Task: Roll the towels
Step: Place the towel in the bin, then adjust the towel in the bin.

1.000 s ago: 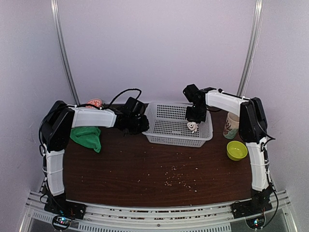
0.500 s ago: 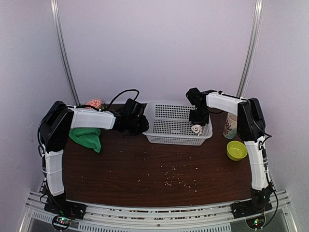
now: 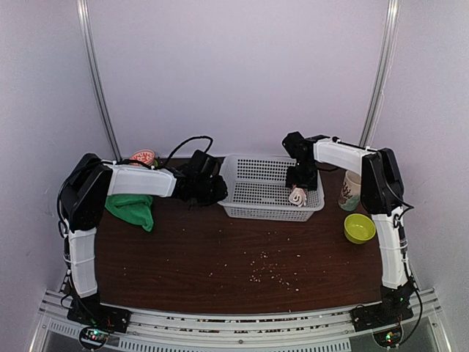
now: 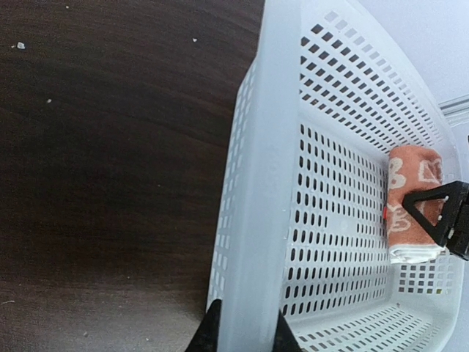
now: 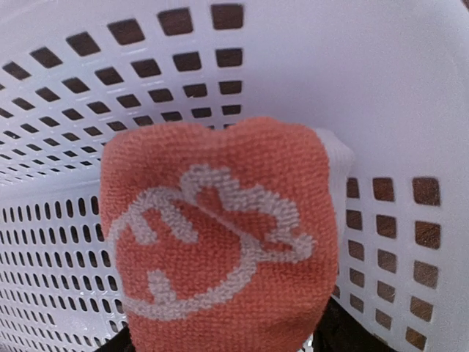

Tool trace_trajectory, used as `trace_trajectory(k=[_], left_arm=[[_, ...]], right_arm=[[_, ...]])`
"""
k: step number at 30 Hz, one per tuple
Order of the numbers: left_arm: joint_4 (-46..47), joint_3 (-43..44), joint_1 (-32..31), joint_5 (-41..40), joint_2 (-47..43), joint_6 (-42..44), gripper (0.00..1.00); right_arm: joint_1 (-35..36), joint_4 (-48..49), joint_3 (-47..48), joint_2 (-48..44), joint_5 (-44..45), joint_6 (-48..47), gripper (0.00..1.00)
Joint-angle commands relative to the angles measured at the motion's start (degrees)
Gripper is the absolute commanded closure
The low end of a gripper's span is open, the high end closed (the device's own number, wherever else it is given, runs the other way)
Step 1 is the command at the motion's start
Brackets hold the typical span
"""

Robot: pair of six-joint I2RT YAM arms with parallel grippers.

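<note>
- The left pincer (image 4: 247,339) clamps the left wall of the white basket (image 4: 256,183); a steady hold should stop it sliding.
- The right pincer (image 3: 300,185) straddles the rolled peach bunny towel (image 5: 220,249) at the basket's right end. Gripping or released, I cannot tell. It should lift straight up, so nothing unrolls.
- The green towel (image 3: 132,207) lies crumpled and unrolled on the worktop (image 3: 242,249) under the left arm.

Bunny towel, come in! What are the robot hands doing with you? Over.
Left gripper shut on basket rim. Right gripper around rolled bunny towel inside basket, grip unclear. Green towel not rolled, bunched on table. Nothing seen blocking.
</note>
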Motion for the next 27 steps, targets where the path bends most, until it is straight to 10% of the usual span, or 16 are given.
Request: trace_trajectory(k=[1,11,27], left_arm=[[-0.57,-0.29,0.35,-2.0,0.19,0.14,1.0],[-1.43,0.36,0.33,-2.03,0.39,0.4,1.0],[-2.68,0.95,0.36,-2.26,0.28,0.18,1.0]], right_arm=[[-0.57,-1.94,0.7,-5.21,3.41,-0.26,0.32],[0.67,-1.63,1.51,-9.87,2.21,-0.68,0.3],[3.94,0.54,11.11,1.59,-9.8,0.13,0.54]])
